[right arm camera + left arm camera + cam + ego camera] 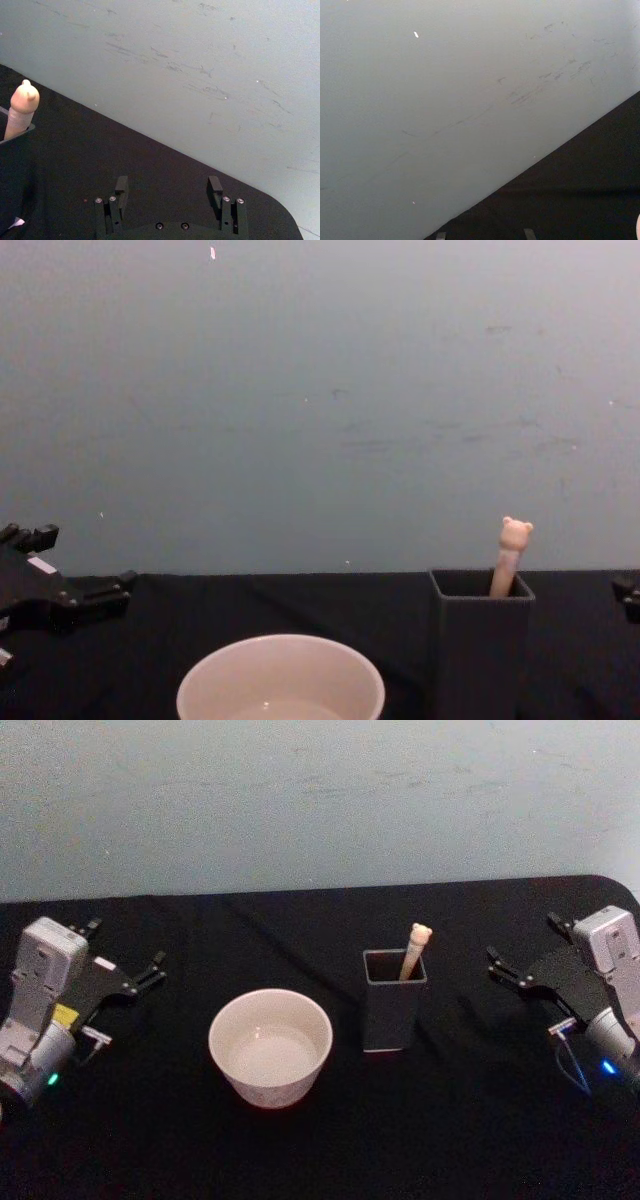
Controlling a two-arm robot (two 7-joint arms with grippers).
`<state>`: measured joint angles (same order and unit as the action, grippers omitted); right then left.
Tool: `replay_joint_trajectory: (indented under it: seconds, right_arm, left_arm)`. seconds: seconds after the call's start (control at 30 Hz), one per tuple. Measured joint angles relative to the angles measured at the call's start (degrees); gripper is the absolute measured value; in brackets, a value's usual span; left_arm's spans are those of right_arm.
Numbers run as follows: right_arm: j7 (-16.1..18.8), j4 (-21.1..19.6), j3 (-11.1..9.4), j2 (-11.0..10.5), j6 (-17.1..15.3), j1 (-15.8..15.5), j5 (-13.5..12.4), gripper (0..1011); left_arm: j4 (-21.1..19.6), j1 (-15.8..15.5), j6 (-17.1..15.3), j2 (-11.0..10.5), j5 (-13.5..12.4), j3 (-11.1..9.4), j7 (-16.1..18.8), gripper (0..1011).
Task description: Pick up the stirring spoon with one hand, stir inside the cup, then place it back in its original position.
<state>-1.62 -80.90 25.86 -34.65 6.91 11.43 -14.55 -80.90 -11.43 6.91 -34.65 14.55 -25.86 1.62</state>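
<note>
Pale beige and topped with a tiny bear head, the stirring spoon (413, 952) stands handle-up in the dark grey square holder (393, 1010). It leans toward the holder's far right corner. You see only its upper handle above the rim; the stem and bowl are hidden inside. From the chest view, the stirring spoon (510, 558) pokes out above the holder (480, 660) against the wall.

To the holder's left, near it but apart, sits the cream-white cup (262, 1090), upright and much wider than the holder.

Your left gripper (124, 946) rests out at the table's left side, well apart from the cup. Its fingers are spread wide and it grasps nothing. Your right gripper (522, 937) sits at the table's right side, well apart from the holder. Its fingers are likewise spread and empty, and its wrist view shows the two fingertips parted around bare cloth.

Everything stands on a black tablecloth (300, 930) in front of a pale grey-blue wall (300, 800).
</note>
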Motion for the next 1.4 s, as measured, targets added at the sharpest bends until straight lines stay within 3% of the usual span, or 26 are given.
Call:
replay_joint_trajectory:
  seconds: [0.2,0.37,0.7,0.83,1.03,1.2,1.4]
  right_arm:
    - [0.11,0.0,-0.11,0.05,0.0,-0.01,-0.01,1002]
    - [2.4,-0.25,-1.06,0.21,0.59,-0.42,-1.17,1002]
    - [12.58,-3.16,-4.07,-0.39,2.8,-2.08,-9.3,1002]
    - [17.88,-5.02,-5.3,-0.88,1.67,-3.06,-14.11,1002]
    - [24.6,-6.31,-6.06,-1.04,0.12,-3.83,-19.08,1002]
    - [28.81,-5.3,-5.45,-0.13,-1.01,-2.74,-20.68,1002]
    - [33.44,-1.71,-3.75,1.61,-1.26,0.63,-20.01,1002]
  left_arm:
    - [0.0,0.0,0.0,0.0,0.0,0.0,0.0,1002]
    - [0.0,0.0,0.0,0.0,0.0,0.0,0.0,1001]
    - [0.0,0.0,0.0,0.0,0.0,0.0,0.0,1001]
    - [0.0,0.0,0.0,0.0,0.0,0.0,0.0,1001]
    - [0.0,0.0,0.0,0.0,0.0,0.0,0.0,1001]
    - [0.0,0.0,0.0,0.0,0.0,0.0,0.0,1001]
    - [0.0,0.0,0.0,0.0,0.0,0.0,0.0,1001]
